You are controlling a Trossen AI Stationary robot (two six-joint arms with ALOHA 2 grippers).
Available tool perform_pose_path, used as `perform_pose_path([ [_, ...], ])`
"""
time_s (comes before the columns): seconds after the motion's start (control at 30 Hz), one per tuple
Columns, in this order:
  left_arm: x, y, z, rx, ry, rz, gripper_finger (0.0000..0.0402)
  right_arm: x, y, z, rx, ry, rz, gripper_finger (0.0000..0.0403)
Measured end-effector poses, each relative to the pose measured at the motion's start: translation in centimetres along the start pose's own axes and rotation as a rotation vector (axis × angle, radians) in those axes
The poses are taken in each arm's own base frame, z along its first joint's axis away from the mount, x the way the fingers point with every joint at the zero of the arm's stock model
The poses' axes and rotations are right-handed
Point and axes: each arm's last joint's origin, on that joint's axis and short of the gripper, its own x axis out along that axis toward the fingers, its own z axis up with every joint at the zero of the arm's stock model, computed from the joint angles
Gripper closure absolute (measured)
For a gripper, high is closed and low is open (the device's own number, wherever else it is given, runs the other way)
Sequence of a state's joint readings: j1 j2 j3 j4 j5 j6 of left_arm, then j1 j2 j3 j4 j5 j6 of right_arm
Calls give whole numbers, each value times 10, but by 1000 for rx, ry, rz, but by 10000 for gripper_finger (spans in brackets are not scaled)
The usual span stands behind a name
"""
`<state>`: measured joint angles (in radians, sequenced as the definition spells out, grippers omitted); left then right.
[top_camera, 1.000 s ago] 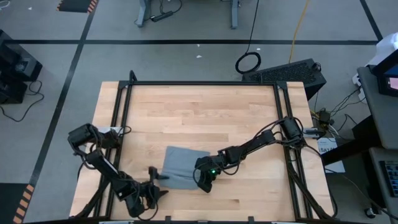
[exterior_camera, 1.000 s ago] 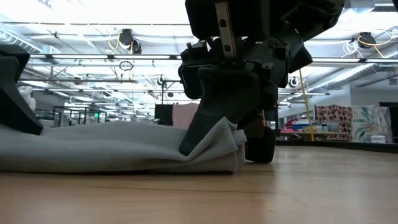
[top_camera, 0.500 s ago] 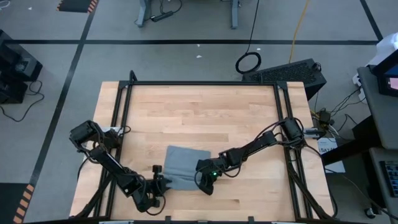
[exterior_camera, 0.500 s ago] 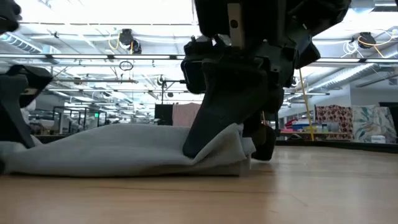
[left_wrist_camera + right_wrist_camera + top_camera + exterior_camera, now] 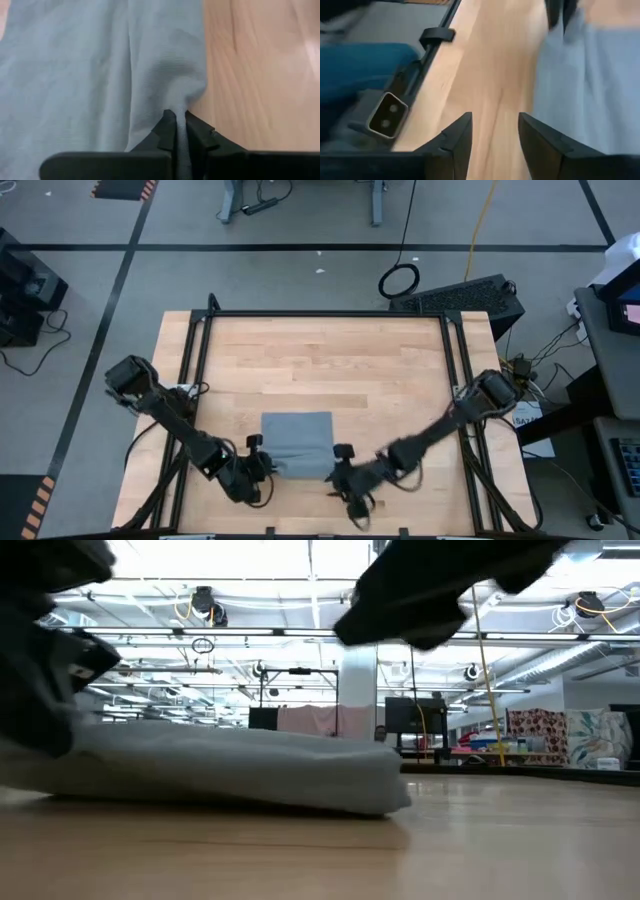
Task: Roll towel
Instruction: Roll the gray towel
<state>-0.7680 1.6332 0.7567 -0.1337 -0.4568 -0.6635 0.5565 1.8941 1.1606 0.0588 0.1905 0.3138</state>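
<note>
The grey towel [image 5: 297, 442] lies spread on the wooden table, near its front edge; in the low view the towel [image 5: 230, 768] rests flat on the wood. My left gripper [image 5: 262, 468] is at the towel's near left corner and is shut on it. My right gripper [image 5: 345, 472] hovers open just off the towel's near right corner, pointing toward the table's left. In the right wrist view only bare wood shows between the fingers of my right gripper [image 5: 495, 132], and the towel [image 5: 585, 85] lies to one side. My left gripper pinches a small bunched-up ridge of the towel's edge [image 5: 181, 102] between its two fingers [image 5: 167, 131], at the near left corner. The fingers come in low from the table's near left side. The rest of the towel lies slack on the table.
Black frame rails [image 5: 195, 380] run along the table's left and right sides. A small camera block [image 5: 387, 116] sits at the table's near edge, close to my right gripper. Bare wood [image 5: 320, 360] stretches from the towel to the far edge.
My left gripper has moved toward the towel and shut on its near left corner. My right gripper has opened, let go of the near right corner and drawn back toward the near edge. That raised corner has dropped flat.
</note>
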Motion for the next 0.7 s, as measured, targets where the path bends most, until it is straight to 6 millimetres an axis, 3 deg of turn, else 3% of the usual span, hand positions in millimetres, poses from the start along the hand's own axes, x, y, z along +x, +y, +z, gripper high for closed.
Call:
perform_pose_path([
  [0.1,-2,9,11,-36,13,-42,385,2,22,-14,-104,-61,-189,234],
  [0.23,2,20,17,-91,75,-75,387,10,29,-30,-169,-68,-345,199],
  [0.4,5,27,18,-171,113,-70,388,30,18,-48,-186,16,-369,161],
  [0.7,7,30,8,-236,149,-75,389,42,-9,-50,-229,69,-467,162],
])
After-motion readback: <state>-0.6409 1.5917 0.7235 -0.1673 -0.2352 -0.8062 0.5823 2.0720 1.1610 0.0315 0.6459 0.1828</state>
